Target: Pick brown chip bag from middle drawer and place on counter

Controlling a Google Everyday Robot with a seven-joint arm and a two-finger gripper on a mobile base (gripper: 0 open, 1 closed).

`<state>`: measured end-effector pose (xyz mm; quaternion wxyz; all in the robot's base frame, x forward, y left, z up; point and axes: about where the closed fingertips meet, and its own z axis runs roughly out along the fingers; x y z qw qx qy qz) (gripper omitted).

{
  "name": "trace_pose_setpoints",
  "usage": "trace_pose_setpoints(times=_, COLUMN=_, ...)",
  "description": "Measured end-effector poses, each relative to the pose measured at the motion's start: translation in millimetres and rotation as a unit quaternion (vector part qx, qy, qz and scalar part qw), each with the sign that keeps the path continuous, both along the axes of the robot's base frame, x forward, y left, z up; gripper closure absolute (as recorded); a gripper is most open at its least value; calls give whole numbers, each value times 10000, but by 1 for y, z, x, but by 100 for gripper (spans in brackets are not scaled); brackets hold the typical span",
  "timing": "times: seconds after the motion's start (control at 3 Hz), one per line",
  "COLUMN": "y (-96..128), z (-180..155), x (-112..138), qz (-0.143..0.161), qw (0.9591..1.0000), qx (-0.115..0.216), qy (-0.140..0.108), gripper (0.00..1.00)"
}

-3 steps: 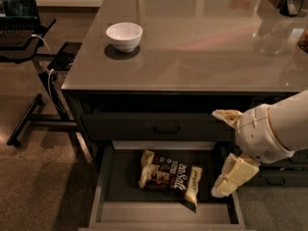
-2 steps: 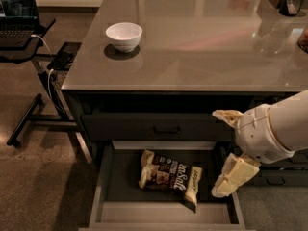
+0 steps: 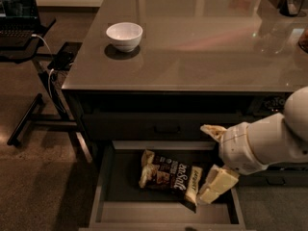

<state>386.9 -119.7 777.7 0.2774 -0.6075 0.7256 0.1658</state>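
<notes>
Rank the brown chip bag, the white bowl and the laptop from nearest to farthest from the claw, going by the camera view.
The claw hangs open over the right end of the open middle drawer.
1. The brown chip bag, just left of it in the drawer.
2. The white bowl, on the left part of the counter.
3. The laptop, far left, off the counter.
</notes>
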Motion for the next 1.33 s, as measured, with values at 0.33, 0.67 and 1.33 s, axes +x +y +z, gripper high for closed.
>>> trace_pose_setpoints(times=0.33, y=9, z=-59, x=10, qz=-201, qw=9991, qx=359, qy=37, gripper=0)
trace_pose_setpoints(times=0.67, y=8, z=-107, x=26, qz=-488, qw=9973, qx=544, qy=-99, gripper=0)
trace_pose_setpoints(times=1.33, y=4, z=-147, x=51, qz=-853, qw=9948, qx=522, qy=-216, gripper=0)
